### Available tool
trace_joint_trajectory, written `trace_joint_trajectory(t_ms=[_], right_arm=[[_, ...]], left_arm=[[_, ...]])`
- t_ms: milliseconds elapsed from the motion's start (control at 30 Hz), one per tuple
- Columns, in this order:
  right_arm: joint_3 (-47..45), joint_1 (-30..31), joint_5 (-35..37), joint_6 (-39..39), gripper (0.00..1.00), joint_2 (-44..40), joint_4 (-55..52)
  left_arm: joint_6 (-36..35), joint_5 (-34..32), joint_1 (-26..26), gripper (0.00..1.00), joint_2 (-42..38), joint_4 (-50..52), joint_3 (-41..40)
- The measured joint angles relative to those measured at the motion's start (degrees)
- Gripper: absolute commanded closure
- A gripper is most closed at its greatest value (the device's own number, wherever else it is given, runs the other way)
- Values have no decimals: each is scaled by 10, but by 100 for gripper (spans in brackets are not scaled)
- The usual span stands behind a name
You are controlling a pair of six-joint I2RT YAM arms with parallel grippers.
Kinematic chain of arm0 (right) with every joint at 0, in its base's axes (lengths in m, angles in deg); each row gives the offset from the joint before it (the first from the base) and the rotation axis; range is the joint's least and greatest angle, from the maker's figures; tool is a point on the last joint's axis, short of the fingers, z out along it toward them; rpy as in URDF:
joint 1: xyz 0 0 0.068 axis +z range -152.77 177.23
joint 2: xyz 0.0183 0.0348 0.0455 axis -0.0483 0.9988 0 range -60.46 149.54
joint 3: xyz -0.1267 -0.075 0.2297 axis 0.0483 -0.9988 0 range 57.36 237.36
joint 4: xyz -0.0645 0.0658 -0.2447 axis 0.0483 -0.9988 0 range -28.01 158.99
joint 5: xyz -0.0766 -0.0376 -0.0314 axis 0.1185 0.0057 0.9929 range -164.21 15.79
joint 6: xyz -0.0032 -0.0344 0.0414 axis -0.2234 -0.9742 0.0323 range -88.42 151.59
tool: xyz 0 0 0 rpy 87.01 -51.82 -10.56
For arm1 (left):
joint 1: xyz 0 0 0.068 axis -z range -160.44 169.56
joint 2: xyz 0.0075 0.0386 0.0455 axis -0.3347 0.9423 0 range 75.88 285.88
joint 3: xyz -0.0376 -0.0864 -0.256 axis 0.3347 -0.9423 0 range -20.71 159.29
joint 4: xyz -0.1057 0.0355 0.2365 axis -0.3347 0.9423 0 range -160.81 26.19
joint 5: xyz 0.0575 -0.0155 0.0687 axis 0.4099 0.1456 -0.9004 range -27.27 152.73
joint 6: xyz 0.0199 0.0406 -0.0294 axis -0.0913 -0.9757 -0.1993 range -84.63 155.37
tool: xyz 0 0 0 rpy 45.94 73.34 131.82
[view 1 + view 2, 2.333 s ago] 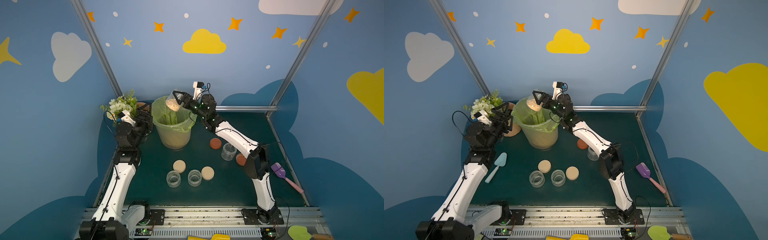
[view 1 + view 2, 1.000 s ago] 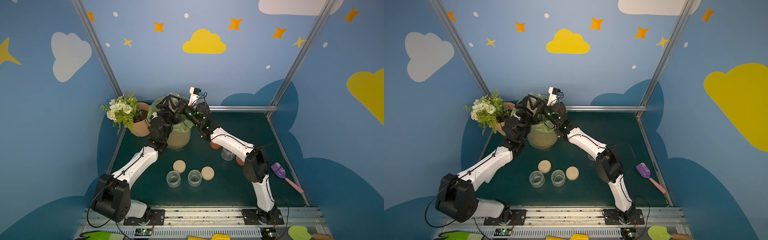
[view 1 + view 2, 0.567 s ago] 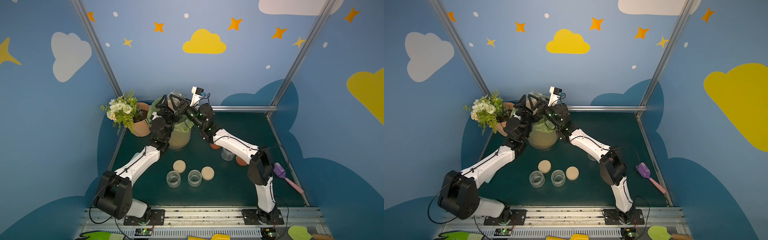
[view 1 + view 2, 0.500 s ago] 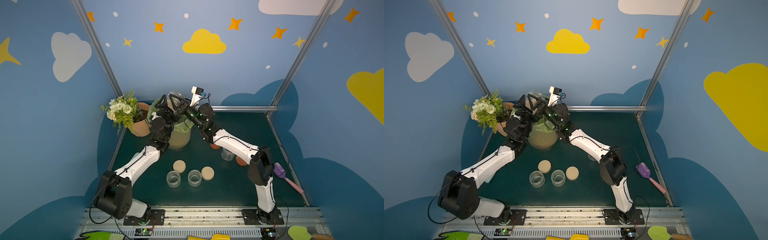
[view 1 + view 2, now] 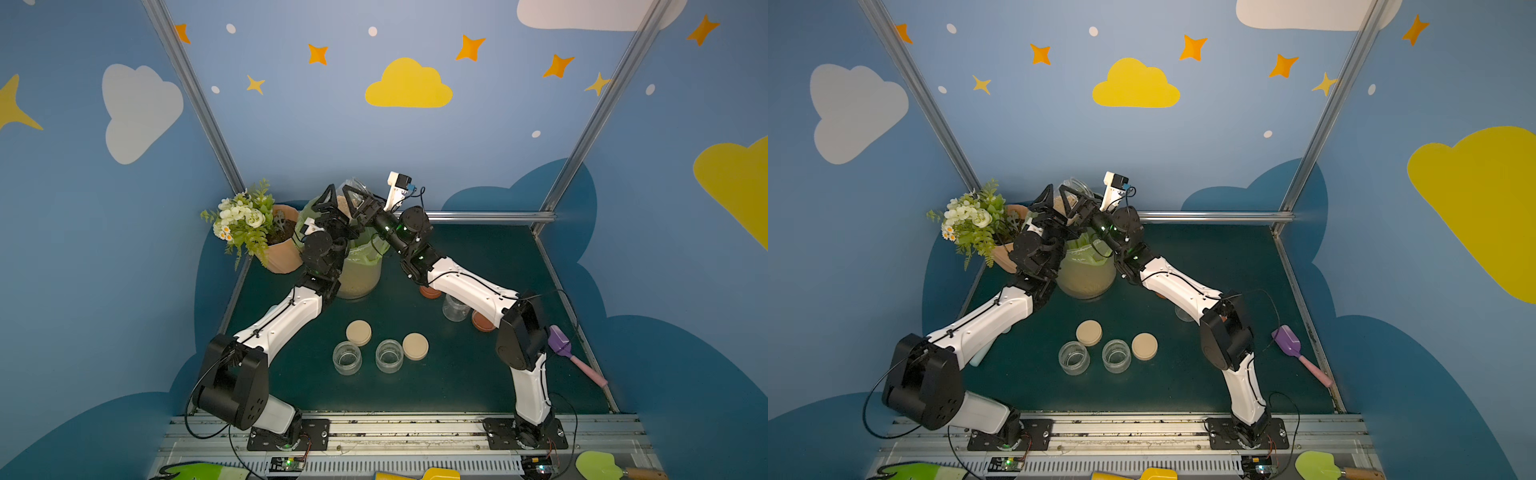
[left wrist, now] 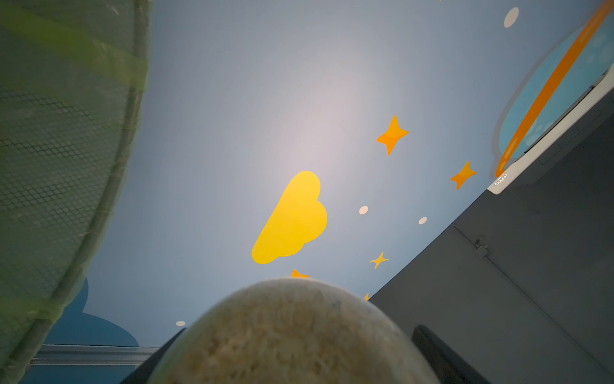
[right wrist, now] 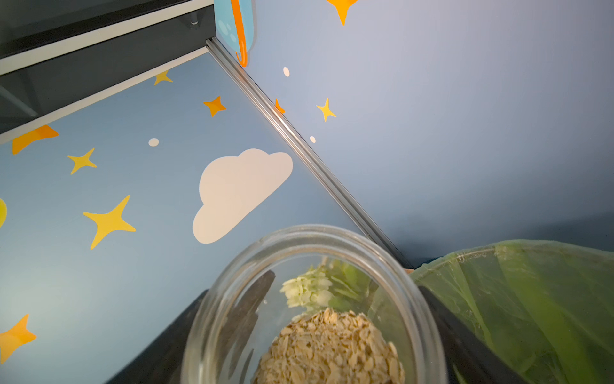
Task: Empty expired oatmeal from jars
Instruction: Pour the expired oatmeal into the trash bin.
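In both top views, two white-and-black robot arms reached up from the bottom of the frame and met at the upper middle, above a bin (image 5: 361, 274) lined with a green bag. The right gripper (image 7: 312, 291) was closed around a clear glass jar (image 5: 352, 187) with its lid off, one dark finger pressed against each side. The jar was tilted, its mouth toward the back wall. Pale, flaky oatmeal (image 7: 332, 345) filled the jar's bottom part, and the glass nearer the mouth was clear.

The left gripper (image 6: 300, 329) had its fingers spread to either side of the jar's oat-filled end. Whether they pressed on the glass could not be told.

Just left of the bin stood a clay flower pot (image 5: 282, 257) with white flowers. On the dark green counter (image 5: 457, 382), at lower middle, two empty jars (image 5: 347, 357) stood side by side, with two beige lids (image 5: 358, 332) close beside them. Right of middle, partly under the right arm, a third jar (image 5: 455, 308) stood between two rust-orange lids (image 5: 430, 291). A purple scoop (image 5: 559, 345) lay near the counter's right edge.
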Motion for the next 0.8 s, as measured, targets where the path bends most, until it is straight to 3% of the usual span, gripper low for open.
trace_joint_trajectory(t_ms=[100, 267, 400, 800], right_arm=[[0, -2, -7, 12, 89, 0, -1], [1, -4, -18, 33, 89, 0, 0], [6, -6, -19, 36, 89, 2, -2], [10, -14, -21, 32, 84, 12, -17]], left_arm=[[-7, 3, 0, 16, 0, 0, 0], [-7, 4, -5, 46, 2, -8, 1], [-9, 13, -8, 62, 10, -14, 8], [-1, 61, -27, 82, 42, -38, 11]])
